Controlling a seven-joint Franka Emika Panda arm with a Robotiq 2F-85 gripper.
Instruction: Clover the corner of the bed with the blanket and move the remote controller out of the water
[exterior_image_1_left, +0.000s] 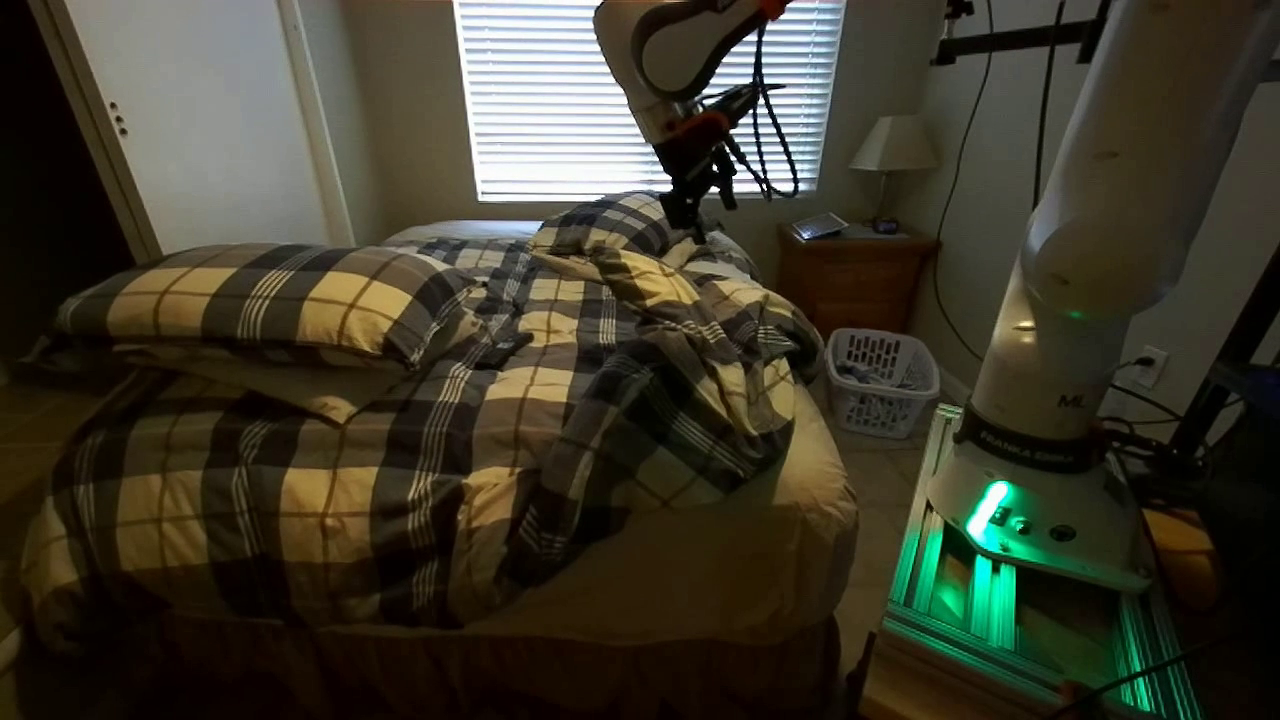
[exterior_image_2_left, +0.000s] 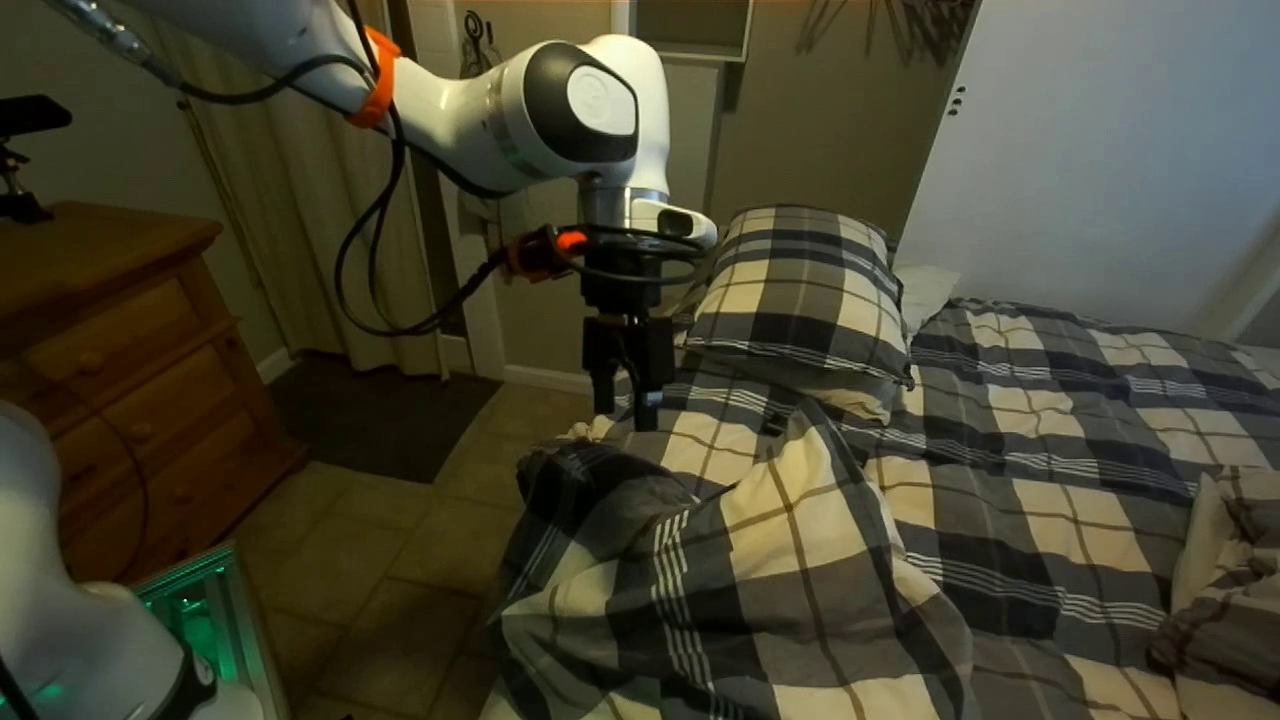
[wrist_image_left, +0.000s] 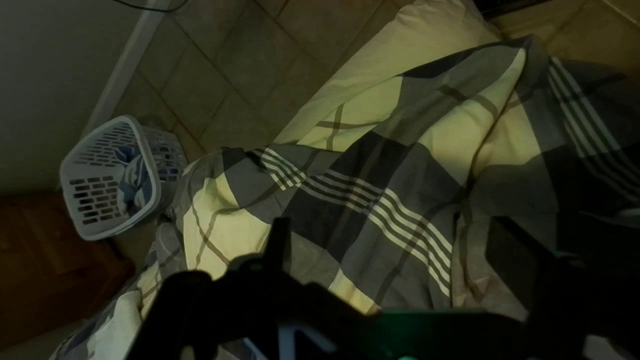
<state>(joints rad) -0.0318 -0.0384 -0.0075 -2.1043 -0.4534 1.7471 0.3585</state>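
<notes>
In an exterior view, bright light comes through white window blinds (exterior_image_1_left: 550, 100) in the beige far wall (exterior_image_1_left: 415, 140), leaving the rest of the room dim, and to their right a wooden nightstand (exterior_image_1_left: 850, 278) bears a pale-shaded lamp (exterior_image_1_left: 893, 147), with a white basket (exterior_image_1_left: 875, 412) holding cloth near it. A white outlet (exterior_image_1_left: 1153, 366) is set in the side wall (exterior_image_1_left: 1005, 200), and a white door (exterior_image_1_left: 200, 130) shows in both exterior views. In an exterior view, a wooden dresser (exterior_image_2_left: 170, 330) stands near a beige curtain (exterior_image_2_left: 290, 220), and a dark mat (exterior_image_2_left: 380, 415) lies on the tiled floor (exterior_image_2_left: 400, 620).
</notes>
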